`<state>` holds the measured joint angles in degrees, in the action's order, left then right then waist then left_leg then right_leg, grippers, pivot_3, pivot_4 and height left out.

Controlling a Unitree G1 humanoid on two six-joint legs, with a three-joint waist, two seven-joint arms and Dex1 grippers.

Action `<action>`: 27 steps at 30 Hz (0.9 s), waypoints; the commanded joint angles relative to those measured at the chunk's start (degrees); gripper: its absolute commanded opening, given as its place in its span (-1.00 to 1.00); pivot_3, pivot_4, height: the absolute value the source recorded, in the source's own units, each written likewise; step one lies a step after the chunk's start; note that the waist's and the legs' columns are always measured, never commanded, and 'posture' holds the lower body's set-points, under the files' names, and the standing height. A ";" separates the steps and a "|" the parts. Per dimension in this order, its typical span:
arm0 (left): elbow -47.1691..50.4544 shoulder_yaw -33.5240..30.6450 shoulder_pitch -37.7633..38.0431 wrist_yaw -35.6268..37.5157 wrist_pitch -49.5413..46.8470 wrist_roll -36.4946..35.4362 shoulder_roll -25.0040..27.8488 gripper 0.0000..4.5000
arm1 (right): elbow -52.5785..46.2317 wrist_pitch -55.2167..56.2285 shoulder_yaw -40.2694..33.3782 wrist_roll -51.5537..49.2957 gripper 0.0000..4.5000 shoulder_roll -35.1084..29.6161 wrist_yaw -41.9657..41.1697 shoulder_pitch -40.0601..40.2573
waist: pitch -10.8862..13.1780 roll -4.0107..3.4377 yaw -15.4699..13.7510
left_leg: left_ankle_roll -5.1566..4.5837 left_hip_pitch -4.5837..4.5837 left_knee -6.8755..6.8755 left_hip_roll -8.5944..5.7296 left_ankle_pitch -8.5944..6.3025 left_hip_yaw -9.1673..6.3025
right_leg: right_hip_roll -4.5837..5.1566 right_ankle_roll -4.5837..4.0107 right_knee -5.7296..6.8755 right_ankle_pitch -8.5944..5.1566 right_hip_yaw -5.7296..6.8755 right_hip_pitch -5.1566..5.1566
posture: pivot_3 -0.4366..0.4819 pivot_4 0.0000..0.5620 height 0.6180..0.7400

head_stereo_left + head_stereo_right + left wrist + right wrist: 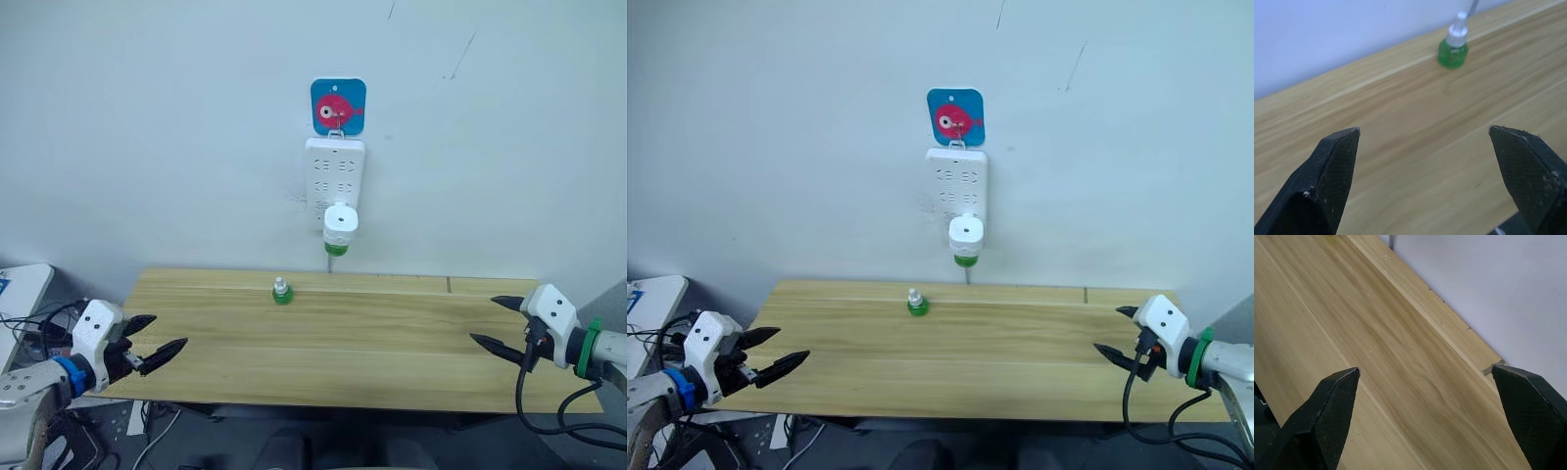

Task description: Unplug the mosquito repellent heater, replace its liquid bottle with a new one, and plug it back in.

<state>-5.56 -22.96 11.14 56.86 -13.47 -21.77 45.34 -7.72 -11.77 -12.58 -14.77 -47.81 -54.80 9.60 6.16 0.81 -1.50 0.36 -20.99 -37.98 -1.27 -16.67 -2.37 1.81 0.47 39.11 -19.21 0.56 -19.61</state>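
The left gripper is hanging at the lower left of the frame, over the near-left edge of the wooden table, fingers spread wide and gripping nothing; the right gripper is sitting at the lower right over the table's right end, likewise wide apart and empty. Out from the left gripper, toward the middle of the frame, the new liquid bottle is standing upright near the table's back edge, green base and pale cap, well apart from both grippers. Above it, just right of centre, the mosquito repellent heater is sitting plugged into the lowest socket of the white power strip, with a green bottle hanging beneath it. The strip is hanging on the wall under a blue hook plate with a pink fish. Nothing looks started yet. The main risk seems to be the strip: hanging from a hook, it is likely to swing or lift off if the heater is pulled without bracing. A tilted pull may bend the prongs. An arm reaching for the heater could also be sweeping over the small bottle and tipping it, since it looks light and narrow-based.
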 commanded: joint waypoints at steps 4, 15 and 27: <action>4.83 -1.38 -1.50 1.05 -5.01 -3.91 1.89 0.99 | -2.00 0.54 -1.29 -0.53 0.99 -0.29 0.34 -0.17 | -0.03 0.00 0.05 | 0.00 0.00 0.01 0.00 0.00 0.00 | 0.00 0.00 0.00 0.00 -0.01 0.00 | 0.07 -0.74 1.00; 12.65 6.45 -16.59 3.16 -13.89 -7.17 4.59 0.99 | -21.90 -12.34 -1.09 -9.64 0.99 1.66 3.75 0.00 | 0.28 -0.16 0.22 | 0.00 0.01 -0.01 -0.02 0.00 -0.01 | 0.00 0.00 0.02 0.00 -0.02 0.03 | -0.09 -0.57 1.00; -1.04 16.20 -36.25 7.17 -12.51 -3.30 2.41 0.73 | -38.71 -25.41 -0.42 -19.08 1.00 8.25 17.12 0.29 | 2.91 0.09 2.58 | -0.02 -0.13 0.00 -0.03 0.00 -0.05 | -0.04 0.00 -0.07 0.00 0.00 -0.07 | -0.31 -0.34 1.00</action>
<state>-5.46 -7.51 -23.40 63.45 -27.82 -26.18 47.91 -43.61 -37.02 -12.30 -32.63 -40.00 -39.28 10.07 9.07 0.90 1.08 0.34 -21.14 -37.98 -1.30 -16.68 -2.43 1.77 0.47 39.04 -19.21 0.57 -19.69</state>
